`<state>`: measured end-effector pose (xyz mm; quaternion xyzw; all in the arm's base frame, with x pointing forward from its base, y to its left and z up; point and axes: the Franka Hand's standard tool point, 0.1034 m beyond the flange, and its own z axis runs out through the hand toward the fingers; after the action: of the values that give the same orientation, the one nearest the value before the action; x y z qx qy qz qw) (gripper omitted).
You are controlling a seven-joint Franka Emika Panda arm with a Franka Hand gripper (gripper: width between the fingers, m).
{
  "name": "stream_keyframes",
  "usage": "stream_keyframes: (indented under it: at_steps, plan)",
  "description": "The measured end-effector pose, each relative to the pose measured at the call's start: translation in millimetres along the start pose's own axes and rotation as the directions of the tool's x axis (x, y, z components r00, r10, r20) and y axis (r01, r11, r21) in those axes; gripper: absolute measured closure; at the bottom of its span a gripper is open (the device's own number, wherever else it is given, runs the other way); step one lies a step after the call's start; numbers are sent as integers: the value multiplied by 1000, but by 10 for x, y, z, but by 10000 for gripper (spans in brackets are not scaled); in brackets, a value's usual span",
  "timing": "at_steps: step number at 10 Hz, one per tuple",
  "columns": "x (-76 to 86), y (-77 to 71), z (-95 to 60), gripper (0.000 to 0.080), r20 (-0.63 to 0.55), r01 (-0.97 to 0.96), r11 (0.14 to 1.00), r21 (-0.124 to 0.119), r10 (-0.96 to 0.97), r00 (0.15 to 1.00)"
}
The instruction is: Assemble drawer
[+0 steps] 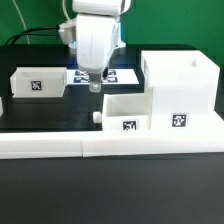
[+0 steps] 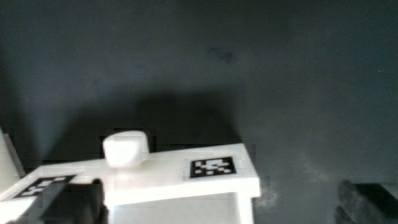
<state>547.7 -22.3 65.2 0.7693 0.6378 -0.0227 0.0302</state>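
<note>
The white boxy case stands at the exterior view's right, with a tag low on its front. A small open-top tray with a tag and a round knob sits against the case's left side. A second tagged tray sits at the left. My gripper hangs above the table, just behind the knobbed tray. In the wrist view the gripper is open and empty. Its dark fingers stand wide apart on either side of the knobbed tray, whose knob points away.
The marker board lies on the black table behind the gripper. Long low white rails run along the front edge. Dark cables hang at the back left.
</note>
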Motion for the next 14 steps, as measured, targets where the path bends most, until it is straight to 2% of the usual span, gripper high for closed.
stream_keyframes:
  at_steps: [1, 2, 5, 7, 9, 12, 14]
  plan:
    - [-61, 26, 79, 150, -12, 47, 999, -13, -47, 999]
    - [-201, 42, 170, 150, -49, 56, 998, -18, -57, 997]
    - [-449, 8, 329, 150, -132, 74, 997, 2, -73, 989]
    - [-528, -31, 463, 150, -177, 83, 996, 16, -79, 981]
    - [-406, -89, 562, 150, -197, 103, 994, 32, -94, 976]
    - [-161, -111, 563, 150, -201, 131, 991, 37, -121, 972]
    - [-202, -110, 571, 150, -199, 124, 992, 39, -114, 973]
